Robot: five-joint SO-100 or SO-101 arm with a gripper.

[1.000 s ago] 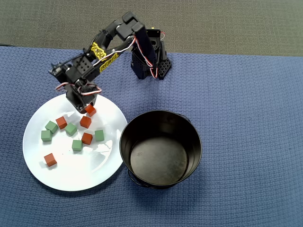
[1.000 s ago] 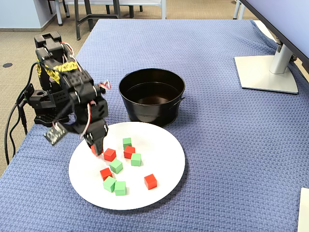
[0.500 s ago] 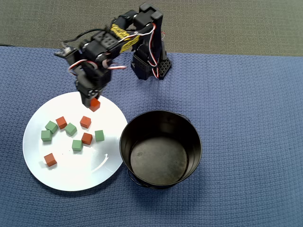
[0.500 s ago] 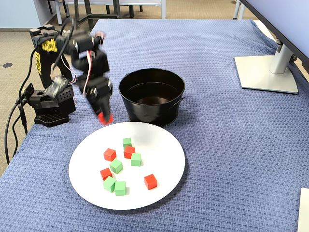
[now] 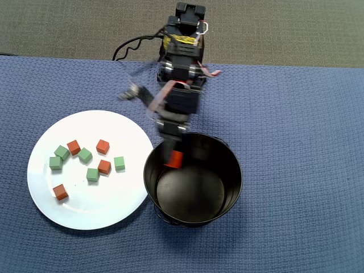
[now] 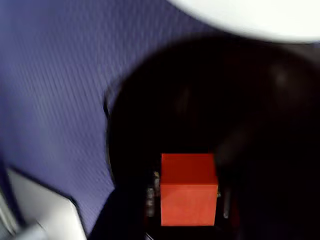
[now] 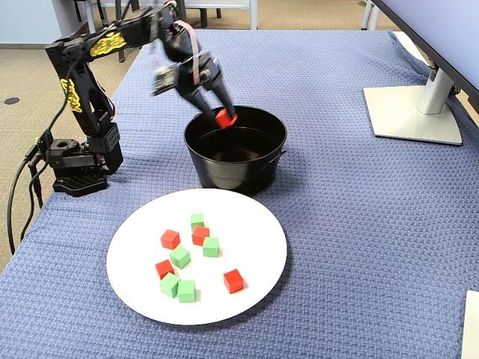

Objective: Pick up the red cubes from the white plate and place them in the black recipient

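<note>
Blue woven cloth covers the bench, where the end effector [image 7: 224, 118] grips one red cube [image 5: 174, 160] over the empty black recipient [image 5: 224, 151], not yet released, while four red cubes [image 5: 103, 147] wait among green cubes [image 5: 119, 163] on the white plate [image 5: 85, 213].

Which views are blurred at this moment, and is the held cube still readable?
Overhead view: the gripper and forearm are motion-smeared, the red cube soft but readable; the white plate is sharp. Wrist view: cloth and black recipient are blurred, the cube crisp. Fixed view: slight smear on the gripper only.
</note>
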